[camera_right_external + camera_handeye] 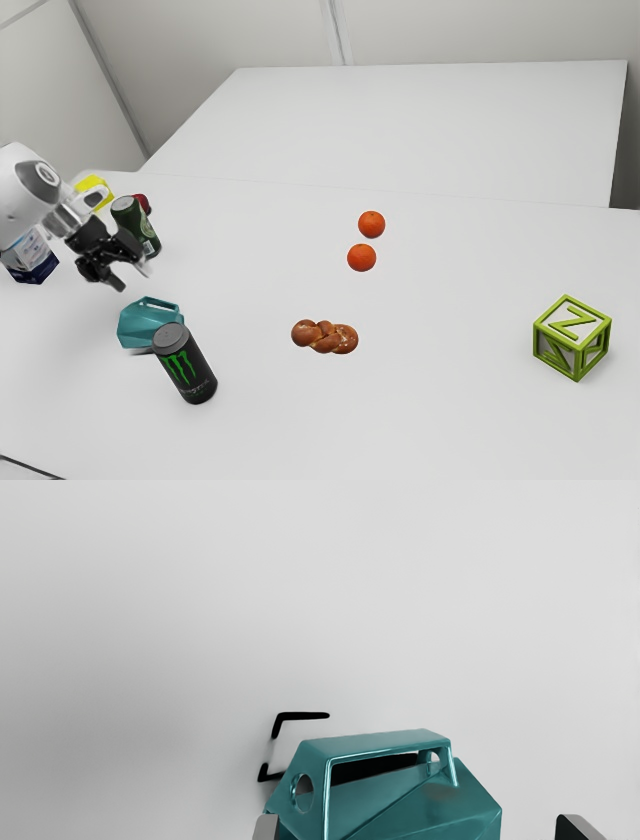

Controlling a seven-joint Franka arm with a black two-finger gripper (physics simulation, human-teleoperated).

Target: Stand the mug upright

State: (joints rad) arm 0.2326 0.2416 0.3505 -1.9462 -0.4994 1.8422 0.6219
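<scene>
Teal mug is lying on its side, under open jaws

The teal mug (138, 330) is lying on its side on the counter (430, 410), and its handle (150, 301) is facing upward. The jaws are hanging above it, open and wide apart, and they are gripping nothing. The white arm (30, 195) is reaching in from the exterior view's left.

Just beside the mug, a black can with green marks (186, 365) is standing upright. Behind the jaws, a dark green can (131, 218) is standing, with a red item (143, 202) and a yellow item (94, 187) showing partly behind. Near the arm, a blue and white carton (34, 266) is standing, partly hidden.

Toward the exterior view's right, a twisted bread (325, 337) is lying, and beyond it two oranges (371, 224) are sitting near each other. Farthest to that side, a lime green letter block (572, 335) is resting, well apart.
</scene>
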